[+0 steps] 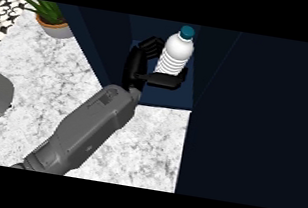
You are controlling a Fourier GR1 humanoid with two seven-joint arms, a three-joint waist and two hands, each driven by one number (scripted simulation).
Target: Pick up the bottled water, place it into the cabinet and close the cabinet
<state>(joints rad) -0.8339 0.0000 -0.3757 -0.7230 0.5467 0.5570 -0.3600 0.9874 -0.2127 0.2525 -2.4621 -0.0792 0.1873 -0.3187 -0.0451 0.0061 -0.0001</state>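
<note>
The bottled water [176, 54] stands upright at the top centre of the frame, inside the dark cabinet [165, 98], teal cap uppermost. The left hand [135, 65] curls around its ribbed body.

White bottle [174, 53], teal cap [188, 31]

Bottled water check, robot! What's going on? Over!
Left hand: fingers curled round the bottled water; right hand out of view. Bottle upright in the open cabinet. Nothing in its way.
</note>
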